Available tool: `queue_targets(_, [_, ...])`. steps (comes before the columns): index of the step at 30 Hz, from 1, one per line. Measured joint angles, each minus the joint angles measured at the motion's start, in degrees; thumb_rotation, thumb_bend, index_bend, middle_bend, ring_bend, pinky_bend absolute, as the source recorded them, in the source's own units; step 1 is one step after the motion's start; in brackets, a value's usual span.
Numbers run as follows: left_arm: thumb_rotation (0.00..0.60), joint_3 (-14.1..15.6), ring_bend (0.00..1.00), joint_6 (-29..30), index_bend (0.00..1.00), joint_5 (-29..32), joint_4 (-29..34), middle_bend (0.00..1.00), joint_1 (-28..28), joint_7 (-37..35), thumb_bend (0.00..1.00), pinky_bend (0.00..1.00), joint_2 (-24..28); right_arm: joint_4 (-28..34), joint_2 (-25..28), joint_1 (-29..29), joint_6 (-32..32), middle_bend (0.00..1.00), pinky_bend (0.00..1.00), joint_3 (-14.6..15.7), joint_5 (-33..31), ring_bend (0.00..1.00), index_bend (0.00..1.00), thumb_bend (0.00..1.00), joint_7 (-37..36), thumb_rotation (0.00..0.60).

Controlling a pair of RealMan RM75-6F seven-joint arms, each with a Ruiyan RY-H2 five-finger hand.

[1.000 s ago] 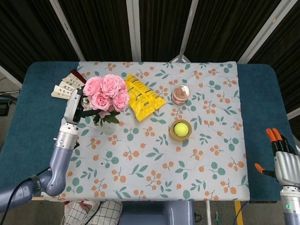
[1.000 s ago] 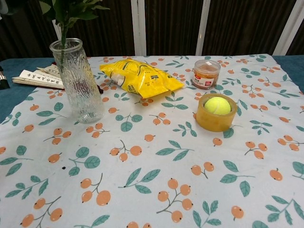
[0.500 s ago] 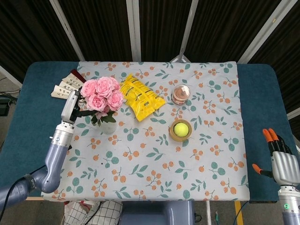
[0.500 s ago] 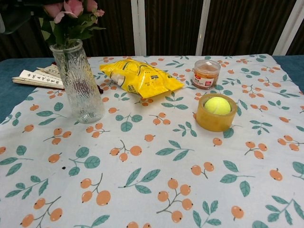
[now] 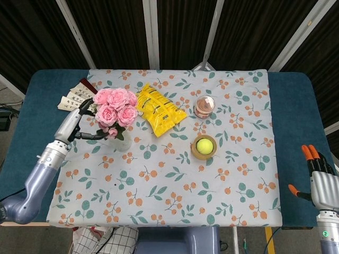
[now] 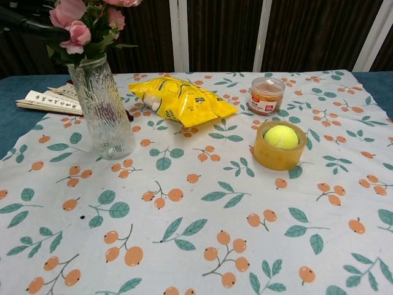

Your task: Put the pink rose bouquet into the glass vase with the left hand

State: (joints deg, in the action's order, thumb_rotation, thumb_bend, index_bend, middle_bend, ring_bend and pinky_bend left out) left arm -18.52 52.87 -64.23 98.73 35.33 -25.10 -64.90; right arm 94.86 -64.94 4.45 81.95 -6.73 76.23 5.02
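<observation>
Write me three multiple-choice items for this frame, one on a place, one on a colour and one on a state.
1. Where does the tennis ball sit?
A. inside the tape roll
B. on the yellow bag
C. in the vase

2. What colour is the snack bag?
A. blue
B. yellow
C. white

3. Where are the pink roses?
A. flat on the cloth
B. standing in the glass vase
C. in the right hand

Key: 1 A, the tennis ball rests in the tape roll. 2 B, the snack bag is yellow. 3 B, the pink roses stand in the glass vase; the left hand is beside them, the right hand holds nothing.
</observation>
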Motion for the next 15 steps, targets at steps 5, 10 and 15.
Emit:
queue_targets(5, [0.6, 1.9, 0.05, -1.1, 0.13, 0.1, 3.3, 0.09, -1.4, 5.1, 0.14, 0.27, 6.5, 0.3, -0.4, 0.1, 0.2, 0.0, 0.19, 0.1, 0.3, 0.0, 0.08, 0.16, 1.0, 0.6])
queue_targets(10, [0.6, 3.3, 0.05, 1.4, 0.16, -0.3, 8.3, 0.13, -3.9, 10.6, 0.15, 0.28, 12.9, 0.6, -0.5, 0.1, 0.1, 0.0, 0.19, 0.2, 0.3, 0.0, 0.08, 0.16, 1.6, 0.6])
queue_targets(15, [0.6, 5.5, 0.1, 9.5, 0.23, -1.6, 12.3, 0.23, -8.0, 18.4, 0.19, 0.33, 15.2, 0.6, -0.7, 0.1, 0.3, 0.0, 0.19, 0.2, 0.4, 0.0, 0.08, 0.16, 2.0, 0.6])
